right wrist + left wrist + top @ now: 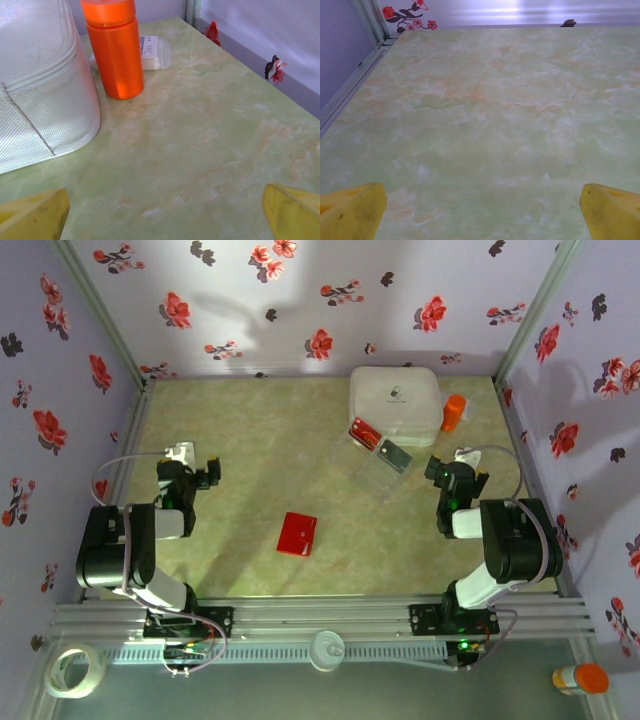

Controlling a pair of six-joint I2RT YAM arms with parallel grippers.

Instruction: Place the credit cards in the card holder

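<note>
— What are you holding?
— Nothing. I've got the left hand spread wide over bare counter, and the right hand wide too, facing the orange bottle.
— And the card holder?
— Flat at mid-frame, between the arms. The credit cards lie farther off, upper right, on the clear tray by the white box.

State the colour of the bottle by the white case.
Orange cylindrical plastic bottle, best in right wrist view.

Lying toward the front of the table, near its middle: card holder. Farther back and right: tray with two credit cards on it, just before the box. Right of box: bottle, upright, packet behind it.
</note>
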